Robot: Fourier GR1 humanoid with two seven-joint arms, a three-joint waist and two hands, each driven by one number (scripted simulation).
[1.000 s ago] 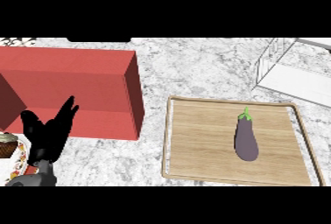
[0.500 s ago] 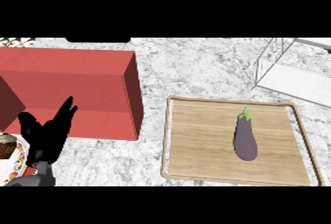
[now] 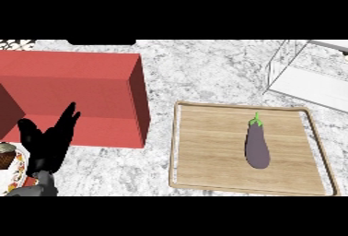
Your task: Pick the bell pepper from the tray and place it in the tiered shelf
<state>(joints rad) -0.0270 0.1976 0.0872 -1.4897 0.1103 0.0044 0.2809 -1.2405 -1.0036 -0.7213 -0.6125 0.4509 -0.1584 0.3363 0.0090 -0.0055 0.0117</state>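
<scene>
Risk first: nothing held, and only one hand (image 3: 48,145) showing, at lower left, fingers straight and spread, resting upright beside the red box (image 3: 71,97). Belongs to the left arm; no sign of the right hand anywhere. Well apart from the tray (image 3: 182,152), so a long reach across the worktop (image 3: 204,69) ahead, probably better suited to the unseen right arm. Another snag: no bell pepper in sight. Lying on the wooden tray instead, an eggplant (image 3: 257,146), right of centre, stem pointing away toward the shelf (image 3: 306,83) at upper right. Dark purple, glossy, long and plump at the near end, small green cap. Smooth, rounded skin likely to slip or roll from a poorly centred grasp. Shelf's thin white frame near the tray's far corner, easy to clip on the way in. Cupcake (image 3: 5,154) on a plate (image 3: 17,173) just beside the resting hand, at risk of a knock on any swing outward.
</scene>
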